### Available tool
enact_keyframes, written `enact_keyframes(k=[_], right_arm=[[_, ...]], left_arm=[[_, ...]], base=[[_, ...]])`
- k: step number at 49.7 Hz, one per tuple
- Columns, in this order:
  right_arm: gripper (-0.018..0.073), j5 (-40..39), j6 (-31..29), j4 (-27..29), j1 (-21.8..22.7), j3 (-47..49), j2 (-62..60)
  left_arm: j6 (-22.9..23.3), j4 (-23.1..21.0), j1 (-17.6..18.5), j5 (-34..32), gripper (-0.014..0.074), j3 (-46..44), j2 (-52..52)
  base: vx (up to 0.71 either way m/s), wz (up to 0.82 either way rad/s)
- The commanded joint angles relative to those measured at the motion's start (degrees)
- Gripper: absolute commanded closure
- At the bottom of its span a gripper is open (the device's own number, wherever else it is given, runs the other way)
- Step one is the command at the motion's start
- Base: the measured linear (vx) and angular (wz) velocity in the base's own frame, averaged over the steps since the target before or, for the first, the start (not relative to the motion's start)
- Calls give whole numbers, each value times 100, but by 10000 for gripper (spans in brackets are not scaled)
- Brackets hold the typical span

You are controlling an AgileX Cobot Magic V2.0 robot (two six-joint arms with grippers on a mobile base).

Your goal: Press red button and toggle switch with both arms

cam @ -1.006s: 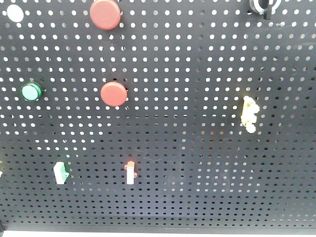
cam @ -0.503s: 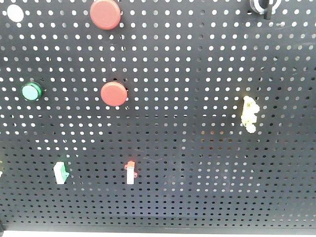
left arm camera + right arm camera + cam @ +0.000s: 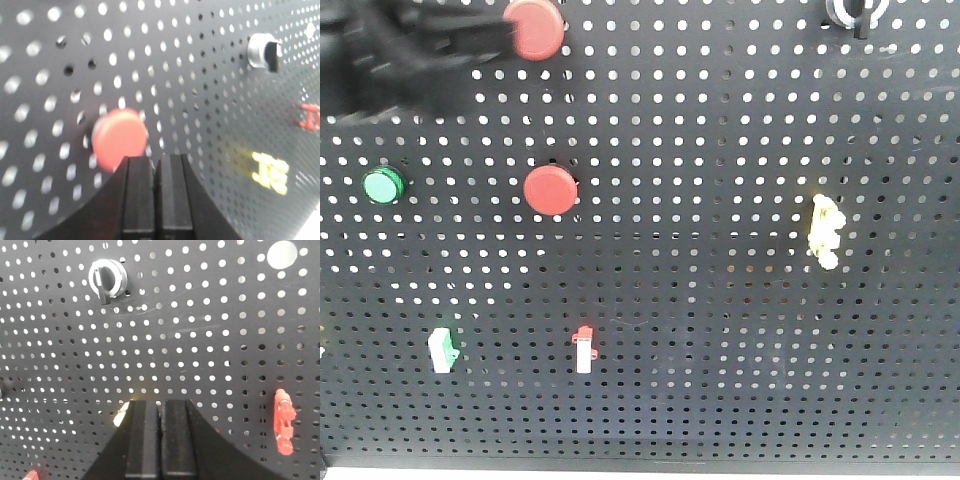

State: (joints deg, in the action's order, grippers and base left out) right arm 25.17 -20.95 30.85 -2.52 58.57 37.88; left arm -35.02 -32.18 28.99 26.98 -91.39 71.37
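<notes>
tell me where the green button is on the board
In the front view, the green button sits at the left of the pegboard, level with the lower red button to its right.

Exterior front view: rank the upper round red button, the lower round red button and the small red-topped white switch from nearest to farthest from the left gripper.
1. Upper round red button, at the top edge, right beside the blurred left gripper.
2. Lower round red button, mid-board, below the first.
3. Small red-topped white switch, low on the board, farthest.
</notes>
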Motion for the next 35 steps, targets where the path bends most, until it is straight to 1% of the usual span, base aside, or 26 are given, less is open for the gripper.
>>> enact_keyframes(k=[1,12,17,29,35], right_arm=[[562,-542,-7,87,-7,182,63],[562,-665,-7,87,-7,182,63],[562,-660,-12,66,-7,182,63],[562,-614,-12,65,-7,182,63],[562,-580,-12,65,-7,182,63]], left_arm=[[7,-163,20,-552,594,-232,-6],[7,-163,21,-1046,594,-232,315],[7,-157,21,-1174,594,-244,449],[7,-157,21,-1030,594,-436,548],[5,-157,21,-604,594,-431,359]], base=[[0,0],[0,0],[0,0],[0,0],[0,0]])
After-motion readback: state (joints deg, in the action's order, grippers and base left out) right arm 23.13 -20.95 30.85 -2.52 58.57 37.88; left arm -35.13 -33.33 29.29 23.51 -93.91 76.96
